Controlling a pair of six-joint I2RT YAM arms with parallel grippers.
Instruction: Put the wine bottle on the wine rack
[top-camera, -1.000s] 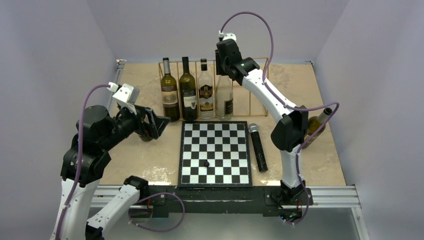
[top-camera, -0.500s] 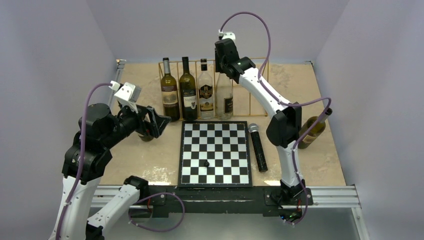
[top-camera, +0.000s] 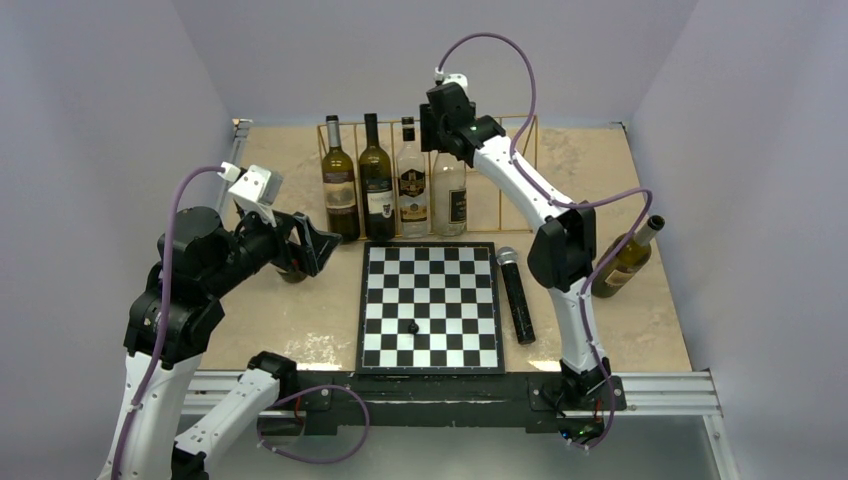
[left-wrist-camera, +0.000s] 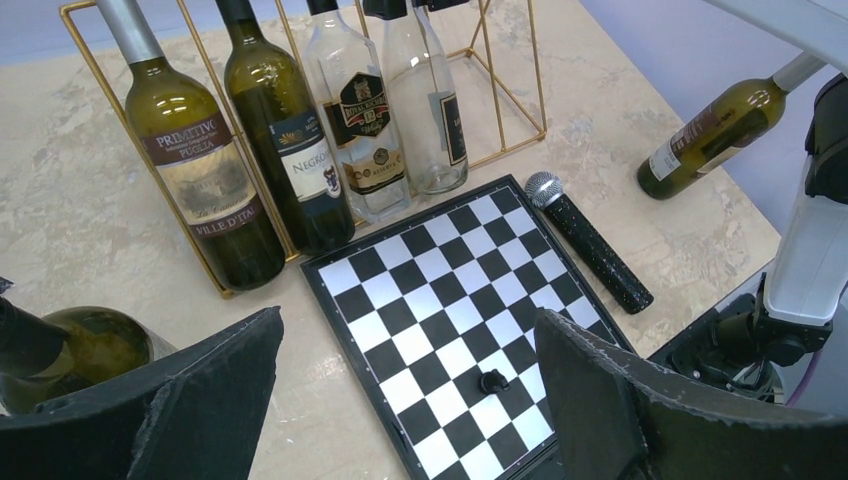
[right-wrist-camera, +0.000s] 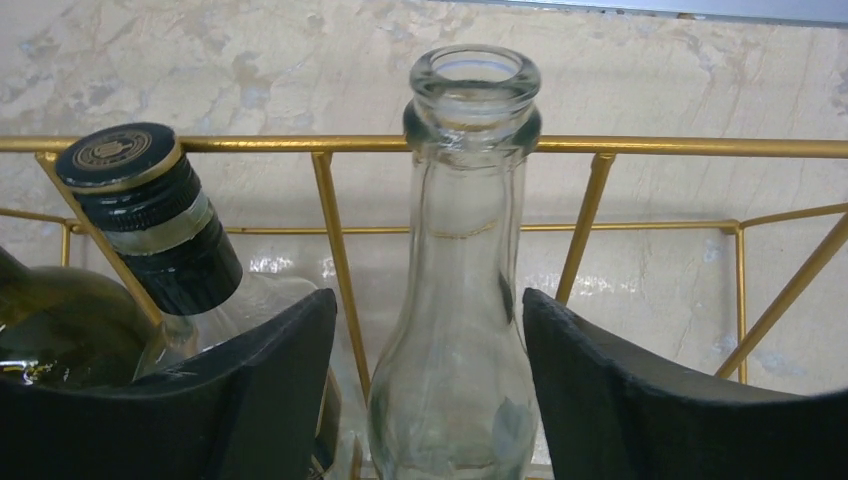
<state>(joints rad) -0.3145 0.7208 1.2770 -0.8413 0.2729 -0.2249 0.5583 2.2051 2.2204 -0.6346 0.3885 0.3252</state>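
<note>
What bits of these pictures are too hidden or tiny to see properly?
Clear bottle: right wrist view, base cut off by the bottom edge; top view, neck hidden under the right gripper.
Green bottle by the left gripper: left wrist view, mostly behind a finger, label unseen.
Chess piece on the chessboard: top view, too small to name.

A chessboard (top-camera: 440, 290) lies flat on the marbled bench (top-camera: 300, 310), one black chess piece (top-camera: 413, 327) standing toward its 6 o'clock edge. A black microphone (top-camera: 516, 295) lies just beside it at 3 o'clock.
</note>
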